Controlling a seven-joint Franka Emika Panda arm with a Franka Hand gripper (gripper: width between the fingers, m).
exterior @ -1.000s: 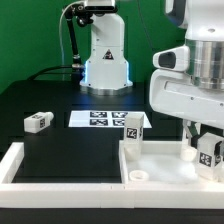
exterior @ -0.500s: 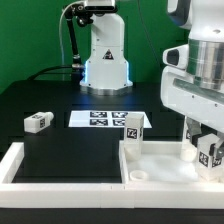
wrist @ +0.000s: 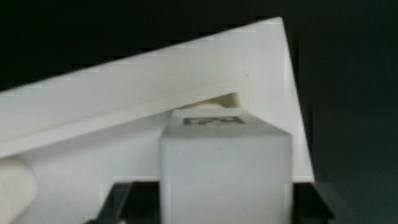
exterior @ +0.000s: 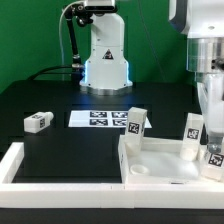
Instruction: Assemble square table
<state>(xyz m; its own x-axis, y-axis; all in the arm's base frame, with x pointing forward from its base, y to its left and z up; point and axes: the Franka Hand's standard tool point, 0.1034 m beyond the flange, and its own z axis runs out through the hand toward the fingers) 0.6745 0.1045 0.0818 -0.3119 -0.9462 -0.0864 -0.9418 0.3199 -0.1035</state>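
Observation:
The white square table panel (exterior: 165, 160) lies at the exterior view's lower right. One tagged leg (exterior: 135, 122) stands upright at its far left corner. A second leg (exterior: 193, 128) stands near its far right corner. My gripper (exterior: 212, 150) hangs at the exterior view's right edge over the panel's right side, shut on a third tagged leg block (exterior: 214, 158). In the wrist view that leg block (wrist: 222, 160) fills the space between my dark fingers (wrist: 134, 200), above the panel (wrist: 107, 100). A fourth leg (exterior: 38, 121) lies loose on the black table at the left.
The marker board (exterior: 100, 118) lies flat behind the panel. The robot base (exterior: 105, 55) stands at the back. Long white bars (exterior: 15, 160) frame the black work surface along the left and front.
The arm has shifted toward the exterior view's right, uncovering the leg at the panel's far right corner. The held leg block sits slightly further right.

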